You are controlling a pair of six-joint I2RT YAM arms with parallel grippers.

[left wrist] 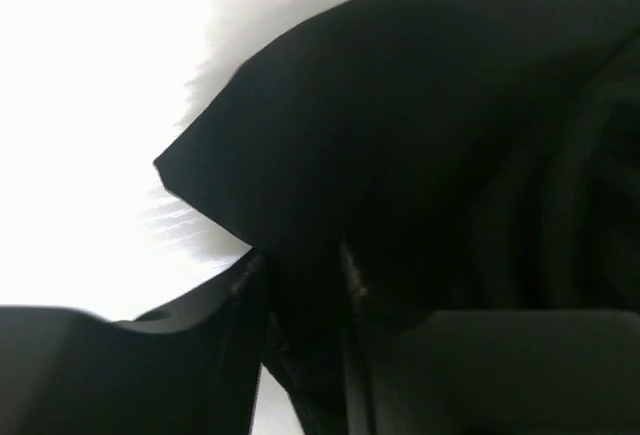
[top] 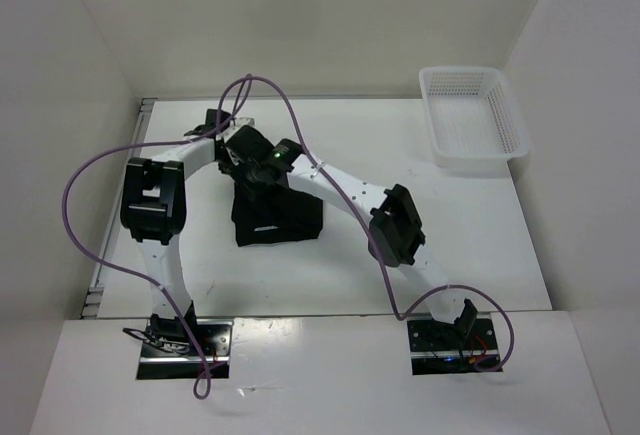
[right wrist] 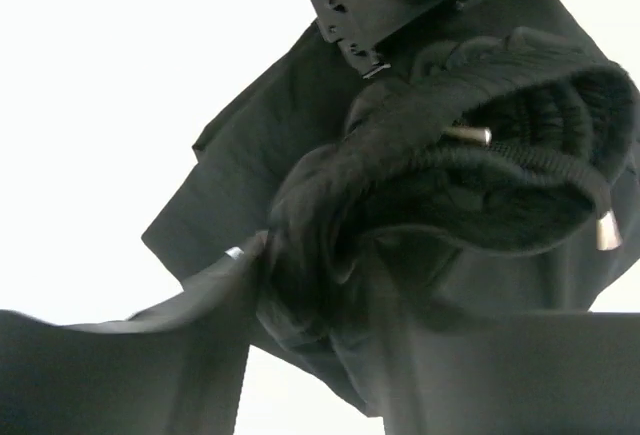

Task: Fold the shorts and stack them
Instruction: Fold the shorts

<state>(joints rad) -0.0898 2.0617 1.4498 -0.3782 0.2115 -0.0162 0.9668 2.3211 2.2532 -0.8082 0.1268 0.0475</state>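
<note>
Here, black shorts (top: 280, 221) bunched mid-table, left gripper (left wrist: 300, 267) and right gripper (right wrist: 312, 257) each partly open around fabric

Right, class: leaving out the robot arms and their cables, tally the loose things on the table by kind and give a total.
black shorts, one heap (cannot tell if it holds more than one pair): 1
white basket: 1
Total: 2
</note>
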